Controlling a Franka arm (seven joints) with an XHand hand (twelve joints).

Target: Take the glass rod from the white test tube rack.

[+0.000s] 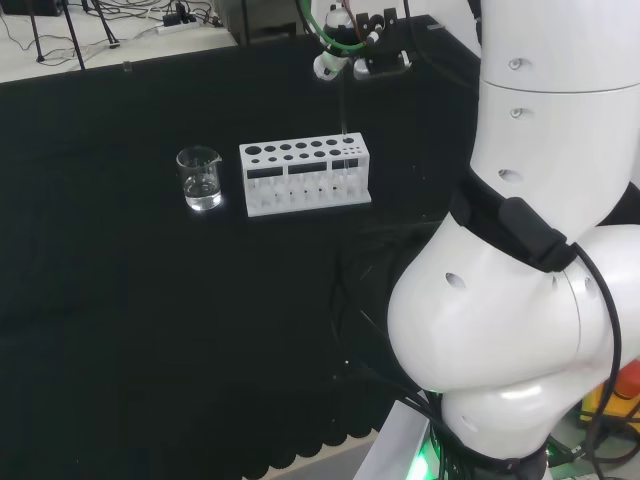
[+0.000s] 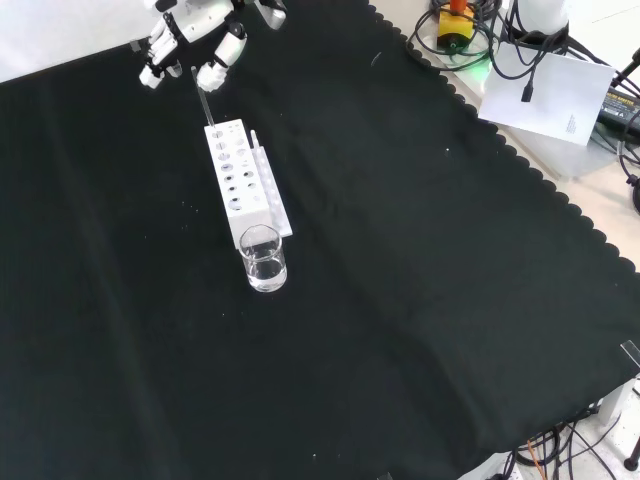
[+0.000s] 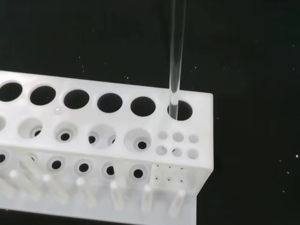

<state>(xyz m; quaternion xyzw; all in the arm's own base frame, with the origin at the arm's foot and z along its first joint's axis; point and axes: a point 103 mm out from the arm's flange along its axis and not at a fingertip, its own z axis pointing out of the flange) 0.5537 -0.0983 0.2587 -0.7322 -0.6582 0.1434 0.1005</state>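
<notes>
Black cloth over the bench (image 2: 400,300), scalloped edge, cables beyond. Front view, near to far: glass beaker (image 2: 263,258), close to it the white test tube rack (image 2: 237,183), then the hand (image 2: 195,30). The glass rod (image 3: 176,56) stands upright in the rack's far end hole, its top between open fingers. Judged light, stiff, slick, brittle; hold high, lift straight.
</notes>
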